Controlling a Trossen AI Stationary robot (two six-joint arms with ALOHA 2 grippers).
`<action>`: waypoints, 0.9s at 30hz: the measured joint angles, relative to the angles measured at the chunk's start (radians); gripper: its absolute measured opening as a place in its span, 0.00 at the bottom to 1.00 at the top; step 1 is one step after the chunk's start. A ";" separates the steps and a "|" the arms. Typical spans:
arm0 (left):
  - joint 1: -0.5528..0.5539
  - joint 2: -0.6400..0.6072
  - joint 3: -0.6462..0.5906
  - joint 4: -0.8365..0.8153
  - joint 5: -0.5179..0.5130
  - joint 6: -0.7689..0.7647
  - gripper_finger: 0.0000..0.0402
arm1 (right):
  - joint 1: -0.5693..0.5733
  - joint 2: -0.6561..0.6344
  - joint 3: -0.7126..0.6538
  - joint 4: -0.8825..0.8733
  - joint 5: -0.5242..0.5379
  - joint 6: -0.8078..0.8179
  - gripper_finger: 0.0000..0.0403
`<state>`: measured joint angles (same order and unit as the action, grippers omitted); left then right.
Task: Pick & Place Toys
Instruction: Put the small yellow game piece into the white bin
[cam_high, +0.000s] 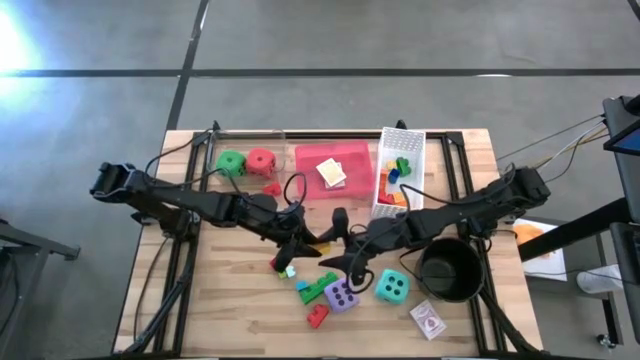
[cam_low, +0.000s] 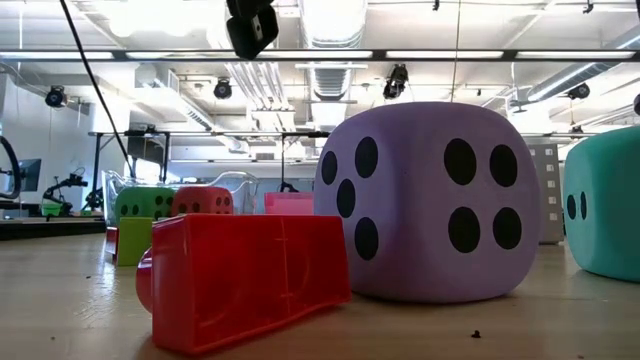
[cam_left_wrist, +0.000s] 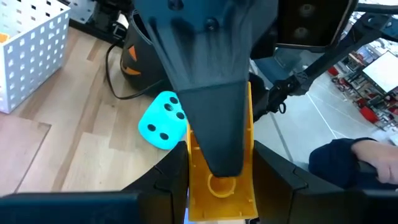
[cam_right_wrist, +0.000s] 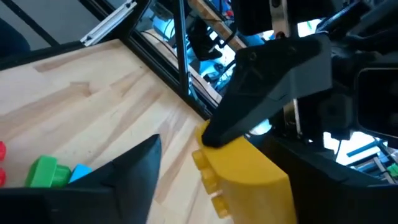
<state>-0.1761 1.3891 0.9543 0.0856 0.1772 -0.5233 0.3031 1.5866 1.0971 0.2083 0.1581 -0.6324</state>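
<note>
Both arms meet mid-table. The left gripper (cam_high: 303, 243) is clamped on a yellow brick (cam_left_wrist: 221, 168), a glossy plastic block with round studs along one edge. The right gripper (cam_high: 338, 240) sits right against it: in the right wrist view one of the left gripper's dark fingers (cam_right_wrist: 261, 87) presses onto the top of that brick while the right gripper's own fingers stand off to either side, so its jaws are parted around the brick and not fully pinching it yet.

Just below them in the high view lie loose bricks, a green brick (cam_high: 318, 290), a red brick (cam_low: 245, 275) with smooth shiny walls, and the purple die (cam_low: 430, 200), soft-looking with black pips. The teal die (cam_high: 391, 287) is beside it, near the black round pot (cam_high: 449, 270). A card pack (cam_high: 428, 320) lies near the front edge. Farther back are the green die (cam_high: 231, 162), red die (cam_high: 261, 161) and white mesh basket (cam_high: 401, 175) holding bricks.

Table (cam_high: 220, 320) is pale wood planks; behind it is a workshop with ceiling strip lights.
</note>
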 joint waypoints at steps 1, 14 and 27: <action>0.000 0.000 0.000 0.000 0.001 0.002 0.32 | 0.000 0.000 0.001 -0.004 -0.001 -0.001 0.65; 0.001 0.002 0.000 -0.004 0.097 -0.009 0.33 | -0.004 0.001 0.011 -0.019 -0.056 -0.102 0.21; 0.000 0.000 0.000 -0.013 0.085 0.021 0.85 | -0.014 -0.001 0.024 -0.039 -0.086 -0.001 0.21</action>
<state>-0.1757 1.3891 0.9543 0.0726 0.2623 -0.5021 0.2888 1.5856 1.1213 0.1696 0.0723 -0.6332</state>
